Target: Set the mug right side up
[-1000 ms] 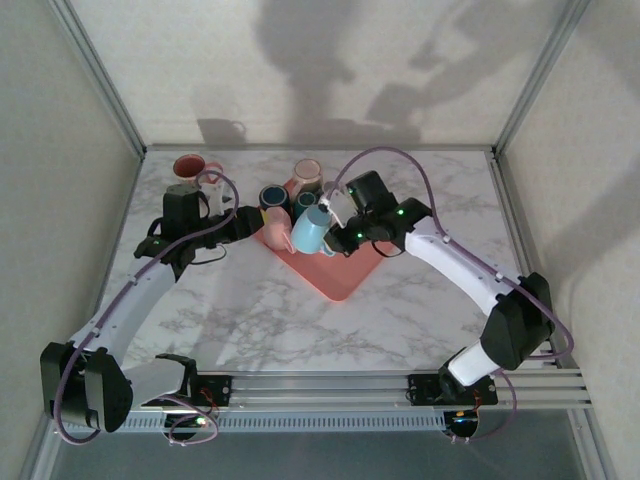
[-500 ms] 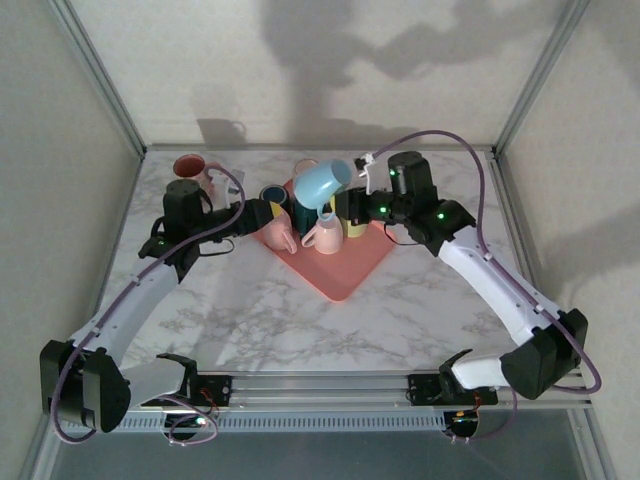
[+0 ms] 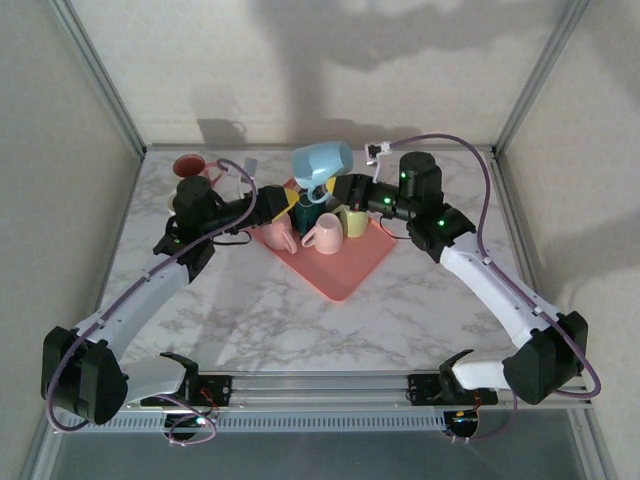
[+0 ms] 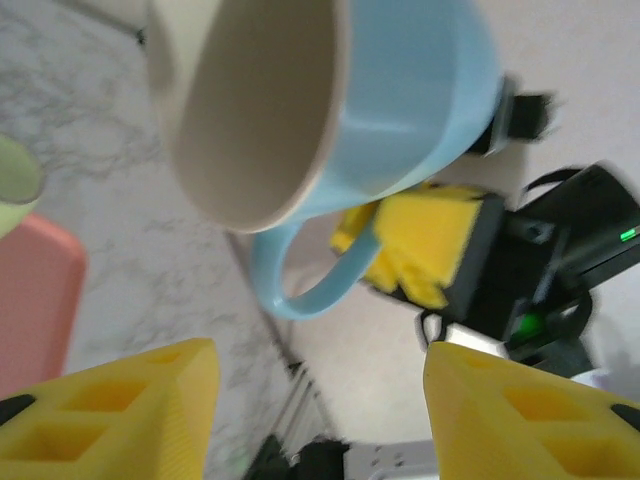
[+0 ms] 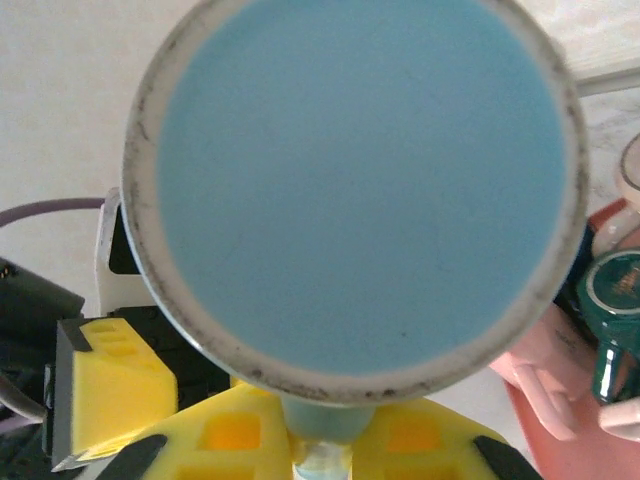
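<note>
One light-blue mug [image 3: 322, 162] hangs in the air above the far corner of the pink tray [image 3: 345, 272]. It lies on its side, mouth toward the left arm and base toward the right wrist camera. The right pincer [image 3: 340, 187] is clenched on the mug's handle. The left pincer [image 3: 285, 200] is released, its two yellow fingers [image 4: 120, 410] spread and apart from the mug, just short of its mouth.

Six mugs can be counted on the tray: left pink mug [image 3: 273, 237], right pink mug [image 3: 325, 236], yellow-green mug [image 3: 353, 222], dark teal mug [image 3: 305, 205], dark-blue mug and another pink mug behind the teal one. The arms may hide more.

One red mug [image 3: 188, 165] stands near the back-left corner of the table [image 3: 300, 325]. Bare marble lies open between the tray's near corner and the arm bases, and to the tray's right.
</note>
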`<action>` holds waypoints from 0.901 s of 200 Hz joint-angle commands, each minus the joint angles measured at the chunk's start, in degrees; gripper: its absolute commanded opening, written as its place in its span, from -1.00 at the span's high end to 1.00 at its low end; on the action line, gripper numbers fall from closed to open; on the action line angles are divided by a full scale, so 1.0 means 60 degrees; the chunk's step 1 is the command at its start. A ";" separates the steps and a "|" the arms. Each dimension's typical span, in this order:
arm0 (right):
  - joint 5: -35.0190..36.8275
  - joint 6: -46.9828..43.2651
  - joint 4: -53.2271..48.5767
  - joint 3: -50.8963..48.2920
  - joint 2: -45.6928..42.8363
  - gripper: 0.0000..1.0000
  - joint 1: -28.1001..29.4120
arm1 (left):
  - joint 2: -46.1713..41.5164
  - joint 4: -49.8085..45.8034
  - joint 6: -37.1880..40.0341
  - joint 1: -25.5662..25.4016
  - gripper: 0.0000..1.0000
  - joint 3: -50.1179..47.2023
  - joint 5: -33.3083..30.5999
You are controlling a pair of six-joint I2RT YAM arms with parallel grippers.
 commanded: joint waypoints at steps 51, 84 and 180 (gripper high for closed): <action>-0.0394 0.1388 0.3054 -0.0491 -0.0503 1.00 -0.0040 | 0.0626 0.2569 -0.2764 -0.0758 -0.15 0.0011 -0.0960; -0.0348 0.1381 0.3071 -0.0519 -0.0587 1.00 -0.0040 | 0.0578 0.1907 -0.2625 -0.0856 -0.16 0.0253 -0.1362; -0.0676 0.2184 0.4004 -0.0708 -0.0390 1.00 -0.0039 | 0.1211 0.3537 -0.4130 -0.1200 -0.05 0.0259 -0.1632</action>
